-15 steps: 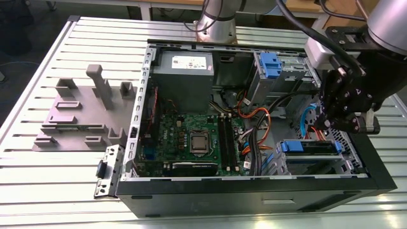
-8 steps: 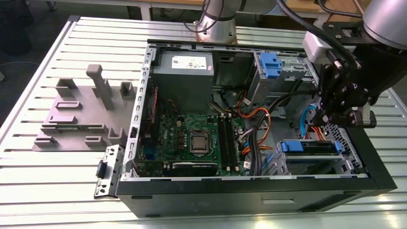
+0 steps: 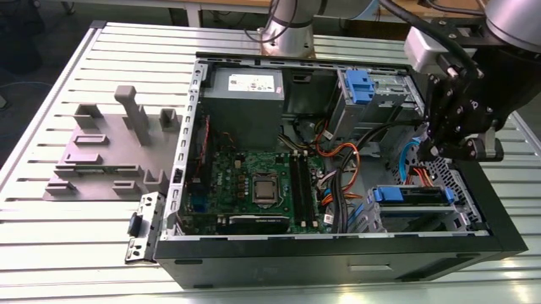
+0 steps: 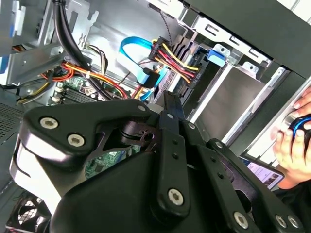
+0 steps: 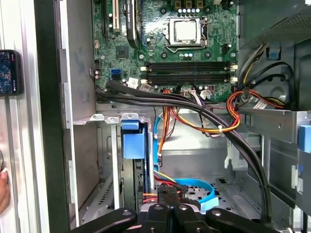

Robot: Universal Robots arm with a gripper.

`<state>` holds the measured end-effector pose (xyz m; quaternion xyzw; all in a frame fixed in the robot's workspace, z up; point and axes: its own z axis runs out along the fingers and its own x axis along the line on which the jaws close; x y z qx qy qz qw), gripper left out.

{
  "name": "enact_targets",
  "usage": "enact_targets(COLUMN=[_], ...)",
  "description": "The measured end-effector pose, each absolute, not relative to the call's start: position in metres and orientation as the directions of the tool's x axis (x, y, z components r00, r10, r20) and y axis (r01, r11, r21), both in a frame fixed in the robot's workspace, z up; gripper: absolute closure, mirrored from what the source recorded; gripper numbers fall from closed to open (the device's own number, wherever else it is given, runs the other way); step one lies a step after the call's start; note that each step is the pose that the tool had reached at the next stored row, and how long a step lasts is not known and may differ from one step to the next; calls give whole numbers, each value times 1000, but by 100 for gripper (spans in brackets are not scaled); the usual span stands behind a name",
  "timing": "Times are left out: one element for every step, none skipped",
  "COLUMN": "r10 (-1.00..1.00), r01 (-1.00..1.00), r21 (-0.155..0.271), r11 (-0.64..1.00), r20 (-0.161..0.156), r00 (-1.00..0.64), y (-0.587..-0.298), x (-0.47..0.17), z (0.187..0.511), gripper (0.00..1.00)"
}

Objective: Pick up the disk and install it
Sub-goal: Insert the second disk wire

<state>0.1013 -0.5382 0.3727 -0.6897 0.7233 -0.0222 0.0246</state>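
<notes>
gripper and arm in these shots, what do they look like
The gripper is matte black, built of angular linkage plates pinned with silver screws, seen in both wrist views. The arm is silvery grey with rounded joints, and black cables run along it to a pale grey wrist block.

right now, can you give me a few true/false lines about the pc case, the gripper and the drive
1. The computer case lies open on the slatted table. True.
2. The gripper hangs above the grey fixtures on the table. False: it is over the open case, near the exterior view's right.
3. The disk sits in a bay inside the case. True.
4. A person's hand shows beside the case. True.
5. The gripper holds the disk. False: the disk sits in the bay, apart from it.
</notes>
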Motion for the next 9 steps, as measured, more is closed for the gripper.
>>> enact_targets(r10=[-999, -999, -999, -999, -999, -999, -999, -999, -999], r01=[-997, -997, -997, -997, -997, -997, -997, -997, -997], r21=[-66, -66, -66, -66, -66, -66, -66, -66, -66], r11=[48, 47, 47, 47, 47, 47, 47, 47, 47], r20=[-5, -4, -4, -4, -3, -3, -2, -1, 1], r00=[-47, -47, -47, -47, -47, -47, -47, -47, -47], y=[-538, -537, -536, -535, -533, -530, -527, -524, -521], x=[101, 101, 101, 101, 101, 101, 101, 101, 101], z=[374, 376, 378, 379, 380, 380, 380, 380, 380], gripper=[89, 89, 89, 89, 89, 89, 89, 89, 89])
